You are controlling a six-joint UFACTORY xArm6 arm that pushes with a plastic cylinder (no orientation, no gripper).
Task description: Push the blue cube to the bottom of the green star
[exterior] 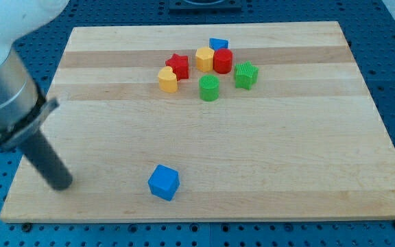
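Blue cube [163, 182] sits near the desk's [286, 165] bottom edge, well below the green star [245, 75] and off to its left, so the push is not yet done. My tool's tip [60, 184], a plain rod with nothing to open or close, stands well left of the cube, not touching it.
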